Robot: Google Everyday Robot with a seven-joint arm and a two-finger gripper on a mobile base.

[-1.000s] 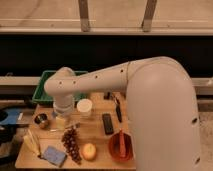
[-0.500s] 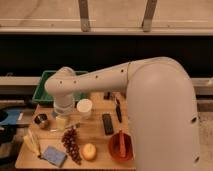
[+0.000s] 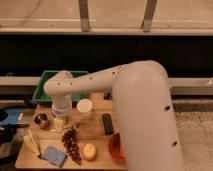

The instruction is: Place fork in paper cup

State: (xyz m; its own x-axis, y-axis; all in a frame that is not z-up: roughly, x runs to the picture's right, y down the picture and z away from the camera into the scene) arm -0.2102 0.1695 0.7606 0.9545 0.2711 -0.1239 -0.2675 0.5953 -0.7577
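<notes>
My gripper (image 3: 59, 123) points straight down over the left part of the wooden table (image 3: 97, 137), its tips well above the surface, and it stands open with nothing seen held in it. The paper cup (image 3: 84, 107), white-cream and round, stands upright just to the gripper's right, near the back of the table. The fork (image 3: 76, 125) is a thin pale streak on the wood in front of the gripper, just behind the grapes, faint and hard to make out. My white arm reaches in from the right foreground and covers the table's right side.
A green bin (image 3: 46, 88) sits behind the table at the left. A small tin (image 3: 41, 120), a banana (image 3: 32, 142), a blue sponge (image 3: 54, 156), a grape bunch (image 3: 70, 143), an orange fruit (image 3: 89, 151), a black utensil (image 3: 107, 123) and an orange bowl (image 3: 115, 148) lie around.
</notes>
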